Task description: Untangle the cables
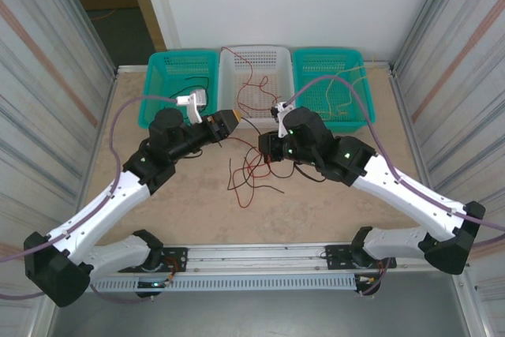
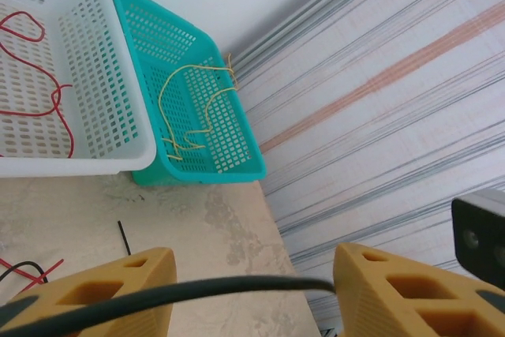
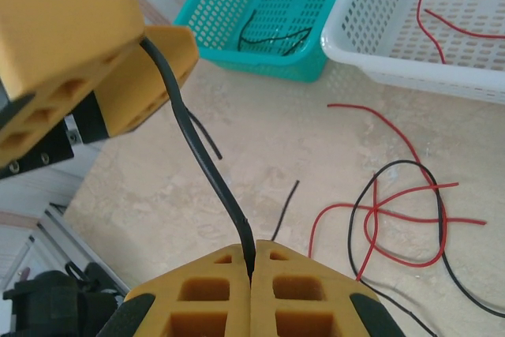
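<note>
1. We see the right gripper near the middle of the worktop. Its jaws are pressed together, pinching one black cable.
2. That black cable runs in a slight curve from the pinch up to the left gripper, which sits just beside the right one.
3. The left gripper's jaws are spread. In the left wrist view the black cable lies across the gap from one finger to the other. We cannot tell from this angle whether either pad actually presses on it.
4. A loose tangle of red and black cables lies on the worktop on the near side of both grippers, with strands crossing one another.
5. A short black strand lies on the worktop just beside the tangle, between it and the held cable.
6. Three baskets stand in a row at the far edge, side by side: the left teal basket, the white basket in the middle and the right teal basket.
7. Black cables lie in the left teal basket.
8. Red cables lie in the white basket, and one seems to trail over its far rim, away from the tangle.
9. Pale yellow cables lie in the right teal basket.
</note>
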